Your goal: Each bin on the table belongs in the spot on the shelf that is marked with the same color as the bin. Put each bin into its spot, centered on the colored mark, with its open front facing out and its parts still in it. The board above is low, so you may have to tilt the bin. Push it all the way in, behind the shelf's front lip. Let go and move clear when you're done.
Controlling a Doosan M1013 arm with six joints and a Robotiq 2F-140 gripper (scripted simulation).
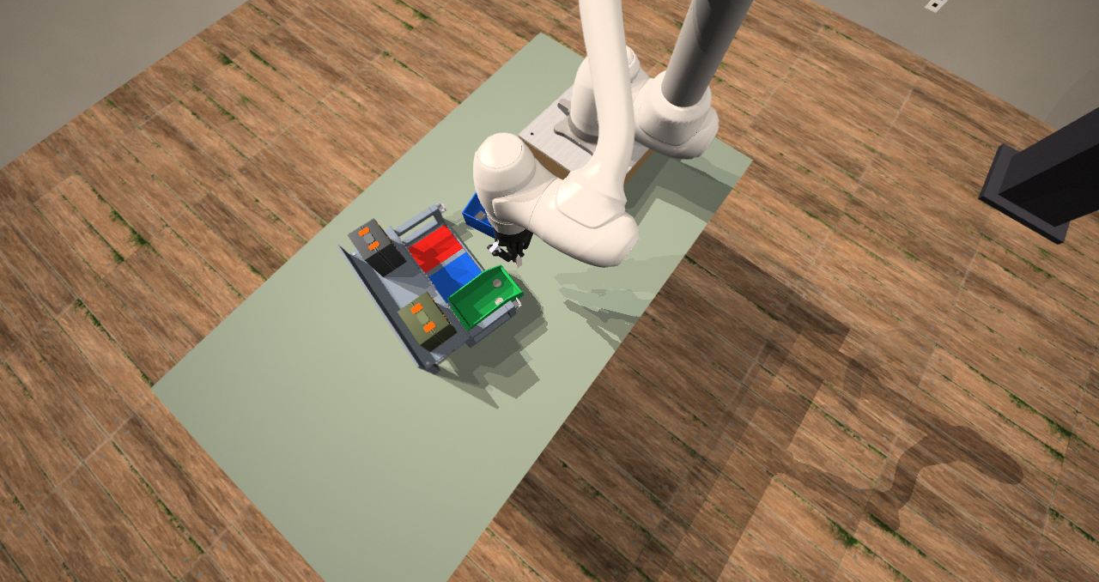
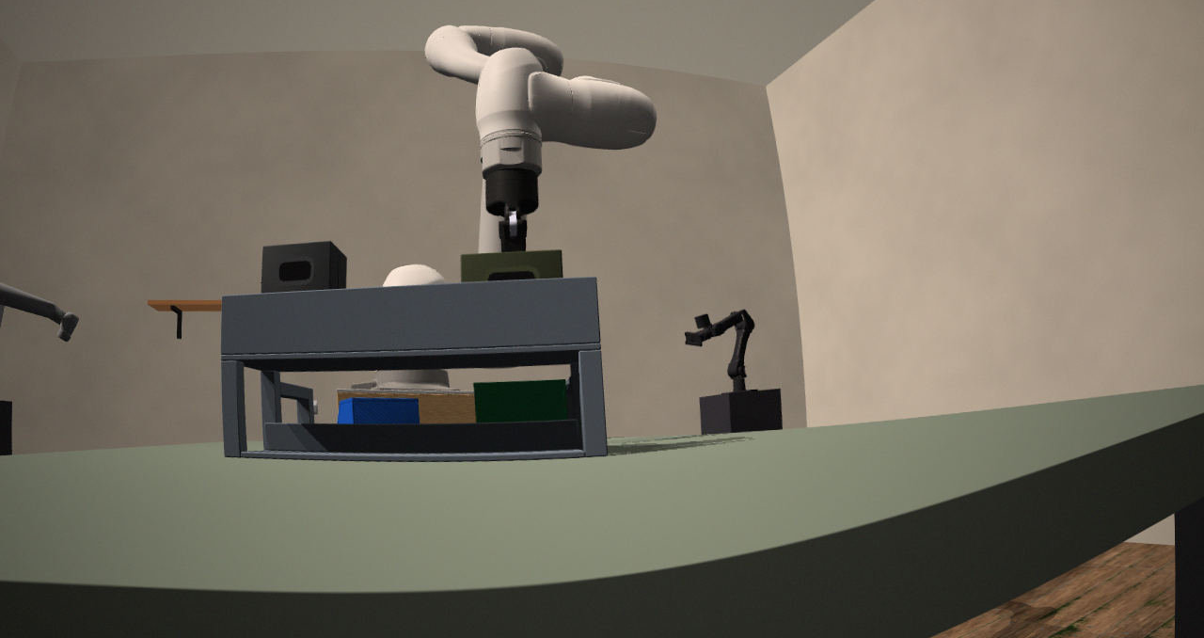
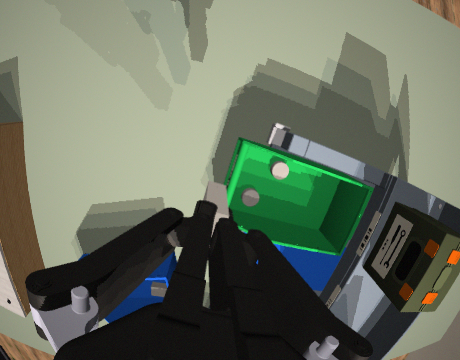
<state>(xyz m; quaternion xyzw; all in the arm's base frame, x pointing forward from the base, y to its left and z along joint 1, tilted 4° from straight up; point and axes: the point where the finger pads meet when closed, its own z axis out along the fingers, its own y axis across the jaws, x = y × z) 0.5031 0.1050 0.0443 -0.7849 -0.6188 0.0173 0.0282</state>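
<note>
gripper [image 3: 208, 228] pinched fully shut, empty | green bin [image 1: 485, 294] just ahead, half on shelf [image 1: 384, 290] | blue bin [image 1: 477, 213] behind gripper, on table

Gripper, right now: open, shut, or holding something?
Gripper: shut, fingers together, holding nothing; it hangs beside the green bin without gripping it.
</note>
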